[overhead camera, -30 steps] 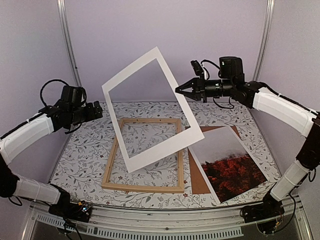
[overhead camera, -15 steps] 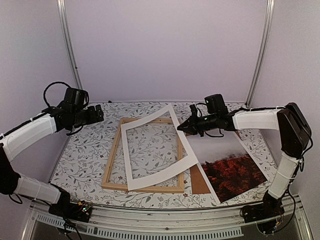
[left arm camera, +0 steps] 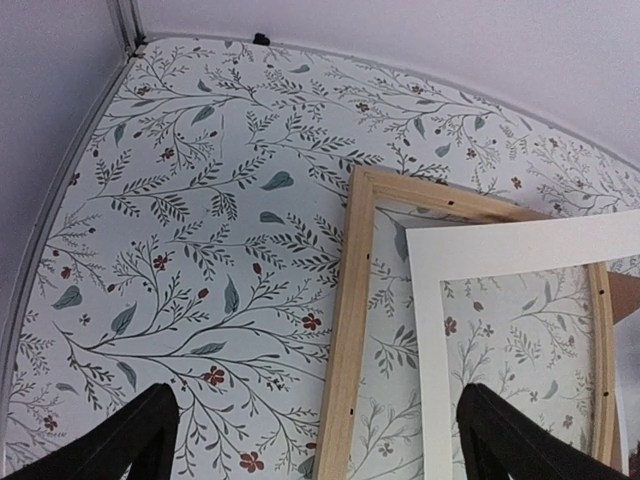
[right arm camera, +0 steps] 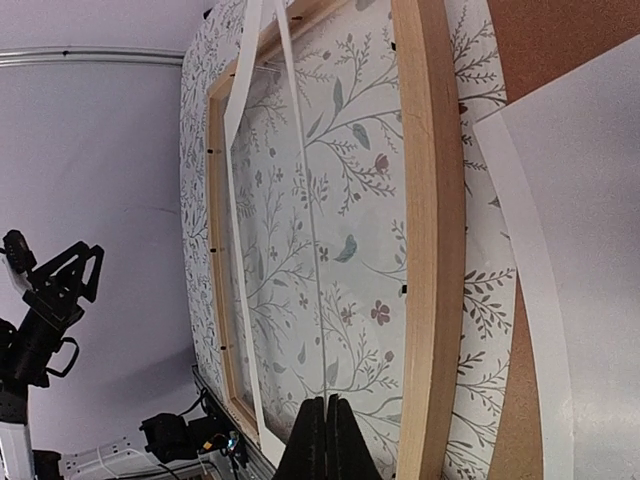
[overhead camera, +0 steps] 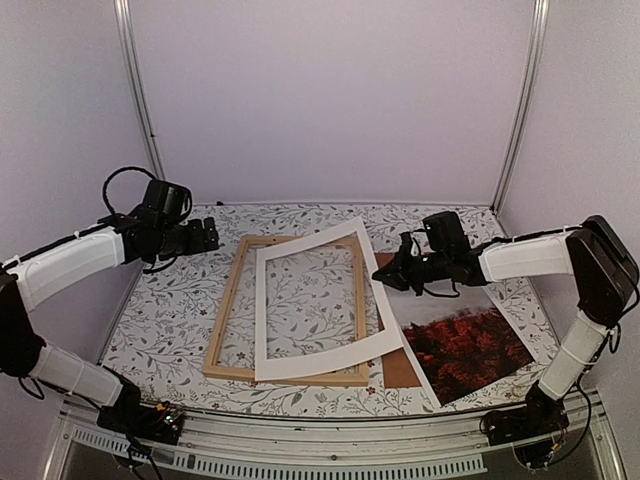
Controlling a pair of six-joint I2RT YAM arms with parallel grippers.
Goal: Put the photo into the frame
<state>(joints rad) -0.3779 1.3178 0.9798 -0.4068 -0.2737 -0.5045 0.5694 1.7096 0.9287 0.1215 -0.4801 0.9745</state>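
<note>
lowered since 1 second ago, the white mat (overhead camera: 330, 360) now lies askew across the frame (overhead camera: 222, 325), its right edge pinched in the right gripper's (overhead camera: 397, 276) clenched fingers. left gripper (overhead camera: 212, 236) hovers spread, empty. the photo (overhead camera: 460, 335) rests on the backing board (overhead camera: 398, 368) just near-right of those fingers, long axis diagonal; right arm is nearer. 1 photo, 1 frame, 1 mat, 1 board.
</note>
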